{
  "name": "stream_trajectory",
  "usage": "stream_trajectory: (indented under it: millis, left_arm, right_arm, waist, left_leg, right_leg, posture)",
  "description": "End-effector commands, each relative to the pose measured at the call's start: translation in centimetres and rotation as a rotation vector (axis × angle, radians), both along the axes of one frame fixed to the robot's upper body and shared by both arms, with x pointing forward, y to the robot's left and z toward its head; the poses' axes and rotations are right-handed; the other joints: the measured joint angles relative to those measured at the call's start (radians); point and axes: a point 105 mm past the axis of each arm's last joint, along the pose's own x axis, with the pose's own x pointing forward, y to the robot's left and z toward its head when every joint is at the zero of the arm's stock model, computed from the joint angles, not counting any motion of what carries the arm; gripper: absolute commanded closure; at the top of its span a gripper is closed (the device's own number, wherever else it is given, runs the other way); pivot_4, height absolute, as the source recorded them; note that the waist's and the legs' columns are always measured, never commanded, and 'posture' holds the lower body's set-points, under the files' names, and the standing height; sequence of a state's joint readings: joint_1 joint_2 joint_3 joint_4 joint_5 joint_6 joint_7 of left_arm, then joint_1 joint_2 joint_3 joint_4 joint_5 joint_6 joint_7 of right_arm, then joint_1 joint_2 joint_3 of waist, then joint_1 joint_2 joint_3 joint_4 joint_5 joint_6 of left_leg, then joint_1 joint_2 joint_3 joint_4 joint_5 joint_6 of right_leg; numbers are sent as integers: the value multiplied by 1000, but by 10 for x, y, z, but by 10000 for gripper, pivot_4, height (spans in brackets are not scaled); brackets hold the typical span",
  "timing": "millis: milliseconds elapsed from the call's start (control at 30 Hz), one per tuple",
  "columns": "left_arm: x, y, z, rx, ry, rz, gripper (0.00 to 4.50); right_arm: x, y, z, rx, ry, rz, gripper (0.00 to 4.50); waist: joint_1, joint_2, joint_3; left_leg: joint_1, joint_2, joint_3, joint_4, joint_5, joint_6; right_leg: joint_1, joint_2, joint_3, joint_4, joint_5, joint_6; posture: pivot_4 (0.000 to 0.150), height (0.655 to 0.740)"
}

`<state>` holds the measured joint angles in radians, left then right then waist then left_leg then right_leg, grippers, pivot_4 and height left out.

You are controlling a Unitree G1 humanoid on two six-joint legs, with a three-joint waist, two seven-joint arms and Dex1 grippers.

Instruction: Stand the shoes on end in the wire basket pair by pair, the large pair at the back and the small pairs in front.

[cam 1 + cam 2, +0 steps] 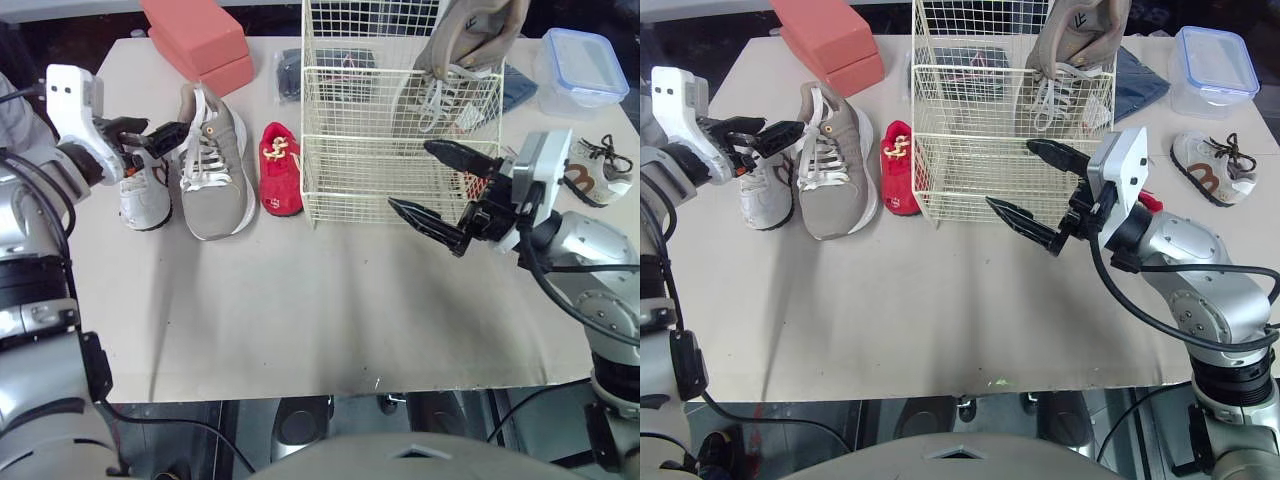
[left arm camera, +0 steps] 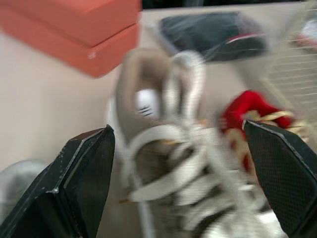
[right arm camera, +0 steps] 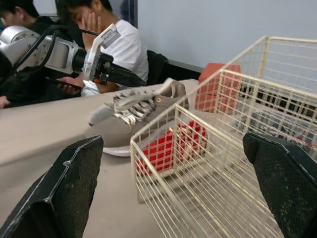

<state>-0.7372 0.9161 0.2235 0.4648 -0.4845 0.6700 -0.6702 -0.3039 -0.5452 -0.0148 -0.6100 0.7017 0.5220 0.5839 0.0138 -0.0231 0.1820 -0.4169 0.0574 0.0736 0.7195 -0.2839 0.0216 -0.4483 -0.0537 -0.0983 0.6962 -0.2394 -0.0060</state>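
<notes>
1. My left gripper (image 1: 166, 126) hung open just beside the large grey lace-up sneaker (image 1: 215, 170) lying on the beige table (image 1: 300, 300).
2. My right gripper (image 1: 410, 175) gaped before the cream wire basket (image 1: 400, 165), another grey sneaker (image 1: 480, 30) upright inside.

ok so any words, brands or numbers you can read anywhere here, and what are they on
Nothing here reads as a word or number.
Upended grey shoe: small dark logo mark at the heel, too small to read.
Flat grey shoe: white insole label with dark stripes, blurred.
Small white shoe: brown letter-like shapes on its side, not legible.
</notes>
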Motion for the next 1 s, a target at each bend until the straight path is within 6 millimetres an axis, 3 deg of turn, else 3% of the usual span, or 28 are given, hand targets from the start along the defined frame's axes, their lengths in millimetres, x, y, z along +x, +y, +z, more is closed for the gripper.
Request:
stream_trajectory:
  millis: [33,233,667,1000]
  left_arm:
    - [6,12,11,0,-21,39,0]
    - [17,21,0,-15,62,90,0]
    - [35,1,4,-16,87,-9,0]
    - [36,2,-21,42,226,5,0]
  right_arm:
    - [-7,3,7,16,-65,10,497]
    - [-12,10,0,21,-64,15,497]
    - [-16,15,-5,41,-65,-9,497]
    - [-15,15,-7,41,-67,-14,497]
  waist:
    - [0,-1,0]
    - [0,-4,0]
    - [-1,-7,0]
    - [0,-7,-1]
  left_leg:
    - [0,0,0,0,0,0]
    - [0,0,0,0,0,0]
    - [-1,0,0,2,0,0]
    - [-1,0,-1,2,0,0]
  right_leg:
    - [0,0,0,0,0,0]
    - [0,0,0,0,0,0]
    - [0,0,-2,1,0,0]
    - [0,0,-2,1,0,0]
  posture:
    - [1500,6860]
    - [1500,6860]
    - [1500,6860]
    - [1500,6860]
